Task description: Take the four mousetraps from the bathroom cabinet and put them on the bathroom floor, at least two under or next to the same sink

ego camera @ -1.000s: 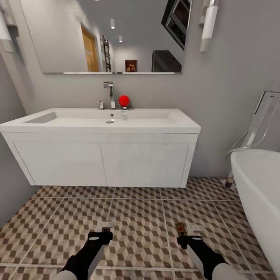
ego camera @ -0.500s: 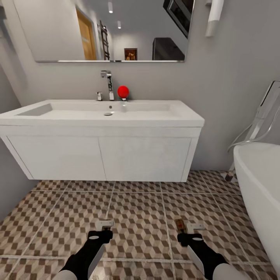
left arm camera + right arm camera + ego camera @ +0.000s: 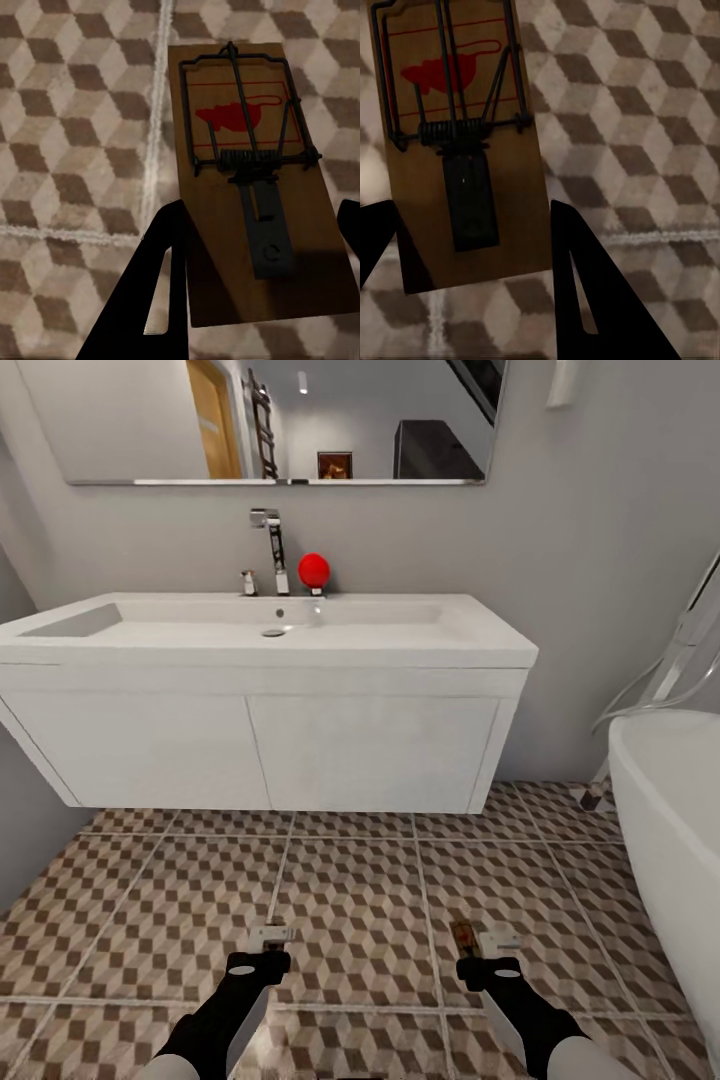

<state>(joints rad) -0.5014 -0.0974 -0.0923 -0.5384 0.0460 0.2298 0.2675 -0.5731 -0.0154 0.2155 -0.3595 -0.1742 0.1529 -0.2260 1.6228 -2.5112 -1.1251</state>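
Tiles of the bathroom floor run wide open between both arms and the wall-hung white sink unit, with a shadowy gap under it; the bathtub rim crowds the right side. Two mousetraps are visible, one per gripper. Left gripper has its dark fingers on either side of a mousetrap, board between them above the tiles near a grout line. Right gripper is pinching the other mousetrap the same way, fingers flanking the board. From the head view the traps are tiny and edge-on, the left one hard to make out. One red ball sits by the faucet. The mirror is cut off at the top.
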